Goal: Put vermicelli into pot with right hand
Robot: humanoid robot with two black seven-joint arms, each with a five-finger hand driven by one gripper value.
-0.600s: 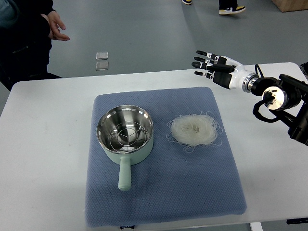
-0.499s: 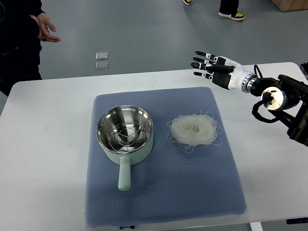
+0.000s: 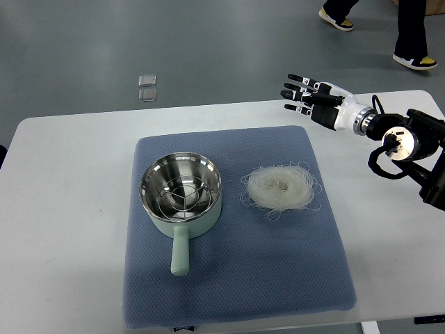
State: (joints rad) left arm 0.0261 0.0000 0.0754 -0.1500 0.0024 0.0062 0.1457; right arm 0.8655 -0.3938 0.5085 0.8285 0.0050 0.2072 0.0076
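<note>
A round nest of white vermicelli (image 3: 280,188) lies on the blue mat (image 3: 236,278), right of centre. To its left stands a pale green pot (image 3: 181,195) with a steel inside, a wire rack in it and its handle pointing toward the near edge. My right hand (image 3: 306,94) hovers over the table's far edge, up and to the right of the vermicelli, well apart from it. Its fingers are spread and hold nothing. The left arm does not show.
The white table (image 3: 62,209) carries only the mat. Beyond its far edge, on the grey floor, lie two small clear packets (image 3: 147,88). A person's legs and shoes (image 3: 410,42) stand at the top right.
My right hand has shifted slightly right. The person at the top left has left the picture, and another person's legs have moved further right at the top.
</note>
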